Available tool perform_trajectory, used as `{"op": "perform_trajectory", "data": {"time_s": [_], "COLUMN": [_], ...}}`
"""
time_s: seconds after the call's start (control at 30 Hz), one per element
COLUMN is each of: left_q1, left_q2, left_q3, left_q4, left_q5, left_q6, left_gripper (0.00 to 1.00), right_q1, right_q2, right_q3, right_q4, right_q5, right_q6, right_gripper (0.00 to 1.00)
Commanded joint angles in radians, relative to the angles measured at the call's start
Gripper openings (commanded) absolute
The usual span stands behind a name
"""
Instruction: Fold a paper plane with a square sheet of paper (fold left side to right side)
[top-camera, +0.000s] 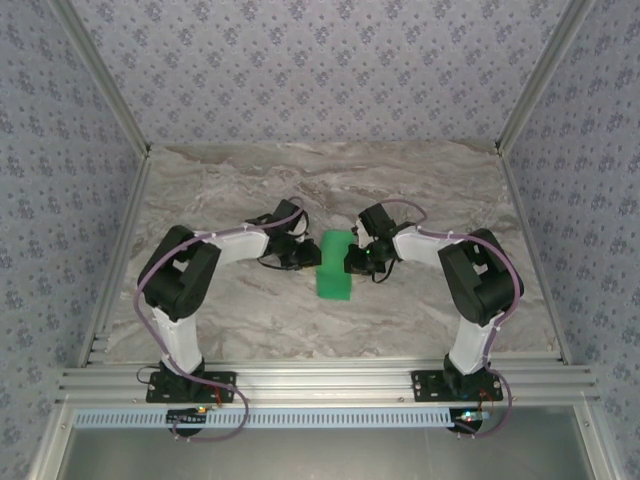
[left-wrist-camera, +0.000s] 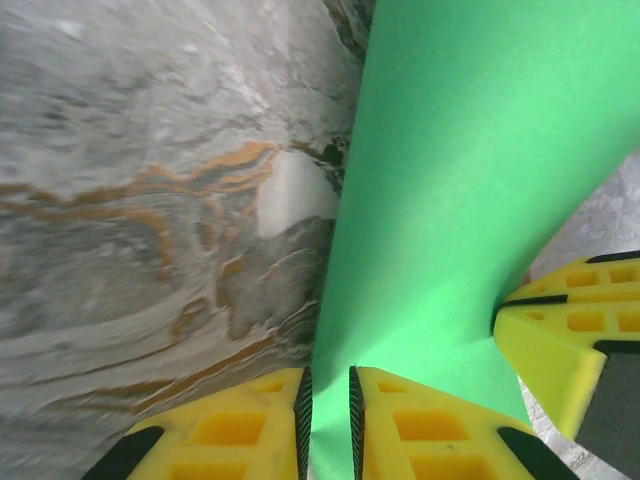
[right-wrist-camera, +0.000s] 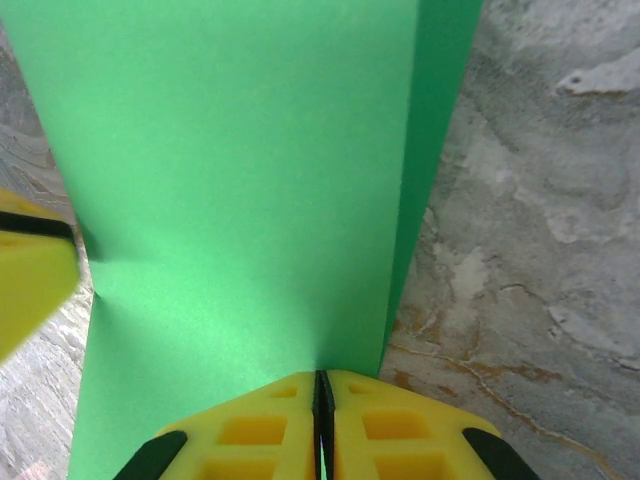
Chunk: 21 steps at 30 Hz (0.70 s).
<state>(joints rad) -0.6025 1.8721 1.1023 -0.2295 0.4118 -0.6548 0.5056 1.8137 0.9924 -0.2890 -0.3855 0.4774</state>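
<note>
— Yellow fingers of the left claw (left-wrist-camera: 328, 405) are seen closest, slightly open over the left edge of the bright green square sheet of thin paper (left-wrist-camera: 460, 170). Is the other side held?

— The right claw (right-wrist-camera: 322, 392) is pressed fully together on the opposite edge, where one green layer is laid over another. The sheet is found between the two claws, doubled into a narrow strip over the middle of the grey marbled tabletop (left-wrist-camera: 130, 200). Whether it is lifted clear cannot be told.

— What could be spoiled from here?

— If the claws are drawn apart, the paper could be torn or lost from the right claw's pinch. If the right edge is released too soon, the layers could be sprung open and the crease set crooked, and a lopsided plane would be produced.
</note>
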Motion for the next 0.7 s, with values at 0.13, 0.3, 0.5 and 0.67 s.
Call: {"op": "perform_trajectory", "data": {"time_s": [0.13, 0.3, 0.5, 0.67], "left_q1": [-0.034, -0.072, -0.089, -0.108], "left_q2": [-0.063, 0.031, 0.092, 0.088], "left_q3": [0.016, 0.061, 0.062, 0.032], "left_q4": [0.083, 0.091, 0.064, 0.041], "left_q5": [0.079, 0.063, 0.012, -0.022], "left_q6": [-0.022, -0.036, -0.025, -0.015], "left_gripper": [0.2, 0.21, 0.21, 0.21], "right_q1": [0.015, 0.02, 0.024, 0.013], "right_q2": [0.072, 0.07, 0.05, -0.028], "right_q3": [-0.032, -0.029, -0.03, -0.029], "right_q4": [-0.096, -0.098, -0.074, -0.021], "right_q5": [0.074, 0.071, 0.044, -0.013], "right_q6": [-0.014, -0.013, -0.016, -0.028], "right_gripper": [0.13, 0.12, 0.12, 0.12]}}
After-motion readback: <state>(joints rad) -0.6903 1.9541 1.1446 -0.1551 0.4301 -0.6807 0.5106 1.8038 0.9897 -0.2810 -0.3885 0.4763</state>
